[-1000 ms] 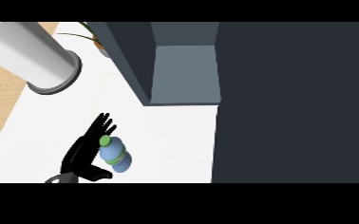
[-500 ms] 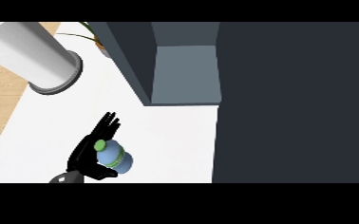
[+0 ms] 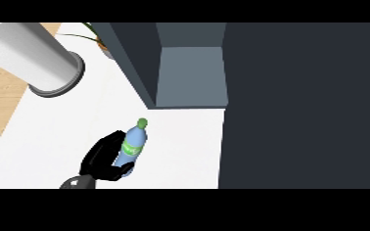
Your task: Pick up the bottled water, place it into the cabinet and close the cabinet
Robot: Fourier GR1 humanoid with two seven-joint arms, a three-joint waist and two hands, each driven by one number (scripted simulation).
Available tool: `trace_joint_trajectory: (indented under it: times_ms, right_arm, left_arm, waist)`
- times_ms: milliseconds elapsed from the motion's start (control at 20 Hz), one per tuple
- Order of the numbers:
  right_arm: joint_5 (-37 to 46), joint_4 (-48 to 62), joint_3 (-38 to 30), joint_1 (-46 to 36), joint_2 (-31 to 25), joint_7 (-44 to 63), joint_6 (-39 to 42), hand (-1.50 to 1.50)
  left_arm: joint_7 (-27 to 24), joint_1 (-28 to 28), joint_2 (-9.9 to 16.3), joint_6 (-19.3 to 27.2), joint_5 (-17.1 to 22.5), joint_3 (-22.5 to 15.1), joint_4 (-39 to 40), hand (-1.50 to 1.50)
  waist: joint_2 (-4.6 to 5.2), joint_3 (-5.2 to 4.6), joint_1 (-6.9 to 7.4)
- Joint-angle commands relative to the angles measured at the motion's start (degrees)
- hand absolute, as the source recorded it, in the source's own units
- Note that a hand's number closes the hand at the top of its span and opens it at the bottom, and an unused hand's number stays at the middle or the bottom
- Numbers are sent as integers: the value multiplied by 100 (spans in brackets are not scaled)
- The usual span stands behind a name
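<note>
Now left hand (image 3: 103,157) curled round bottled water (image 3: 134,144), cap pointing ahead-right of hand toward open cabinet (image 3: 189,76).

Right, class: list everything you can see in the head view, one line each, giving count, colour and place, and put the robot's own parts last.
Bottled water: one, pale blue with a green cap and green label, lower left, held in the hand, cap pointing toward the cabinet.
Cabinet: one, dark grey outside with a lighter grey inside, open, top centre.
Cabinet door: one, dark grey, filling the right side.
Counter: one, white, across the left and centre.
Cylinder: one, light grey, upper left on the counter.
Plant: one, thin green leaves, top edge left of the cabinet, mostly hidden.
Hand: one, black, lower left, curled round the bottled water; which hand it is cannot be told.
</note>
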Motion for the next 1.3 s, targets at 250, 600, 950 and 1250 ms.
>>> trace_joint_trajectory:
  times_ms: [250,600,950,1250]
  right_arm:
    - [235,211,211,79,82,-271,-52,-150]
    - [-32,405,-140,-135,-29,-288,-2,-150]
    - [-83,258,-167,-133,-102,-191,-57,-150]
    - [-2,206,189,259,-168,-413,72,-150]
  left_arm:
    - [-409,157,-98,-12,456,339,-117,150]
    - [-705,-211,298,413,974,1116,536,150]
    - [-385,-687,17,640,1438,1306,534,150]
    - [-248,68,-177,384,1534,1006,-246,150]
  waist:
    - [25,-72,5]
    - [38,-74,-15]
    - [35,-73,-17]
    - [19,-69,8]
